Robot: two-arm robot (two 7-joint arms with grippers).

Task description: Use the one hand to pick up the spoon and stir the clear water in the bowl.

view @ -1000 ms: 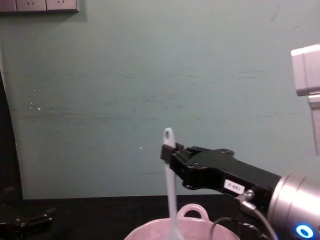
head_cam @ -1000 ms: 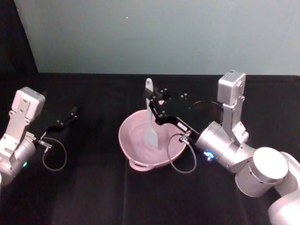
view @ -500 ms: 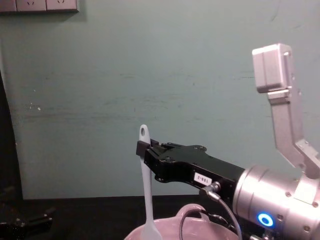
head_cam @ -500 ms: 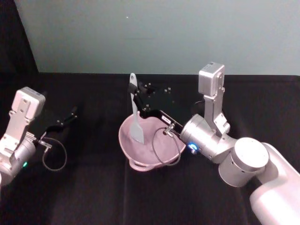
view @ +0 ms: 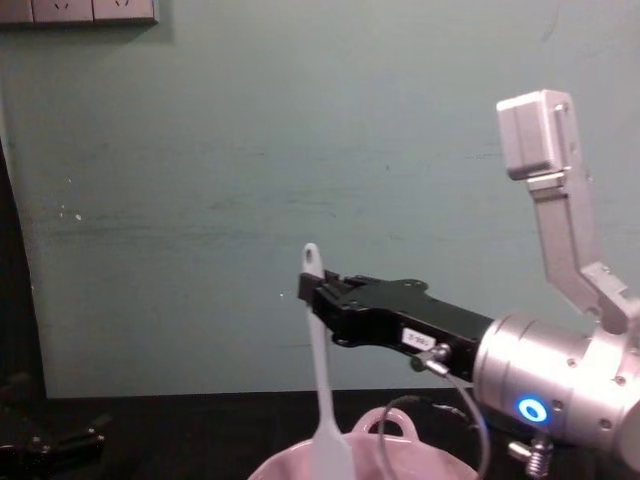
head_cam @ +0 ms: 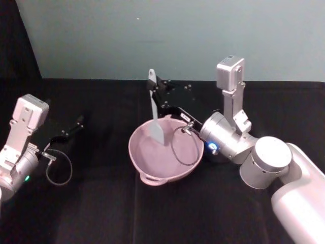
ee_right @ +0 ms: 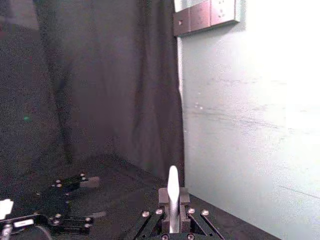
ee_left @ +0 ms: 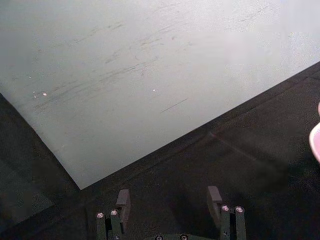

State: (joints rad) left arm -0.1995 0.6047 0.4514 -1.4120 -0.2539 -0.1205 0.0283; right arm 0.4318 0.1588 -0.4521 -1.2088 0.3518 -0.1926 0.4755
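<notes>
Since half a second ago the spoon (head_cam: 154,109) has swept toward the far rim of the bowl (head_cam: 136,152), blade inside. Gripping high on the handle, the right claw (head_cam: 156,95) suits this light, stiff, likely slick plastic. At the left, the left claw (ee_left: 167,200) sits open.

I see the black counter (head_cam: 91,213) carrying one pink bowl (head_cam: 147,161), sitting near its middle.

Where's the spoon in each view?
Head: spoon upright at centre, right gripper on its handle, blade inside the bowl's far side.
Chest: spoon at centre, blade dipping into the bowl at the bottom edge.
Right wrist: spoon edge-on between the shut fingers.
Left wrist: not in it; left gripper parked, open.
Shared landmark: the pink bowl.
</notes>
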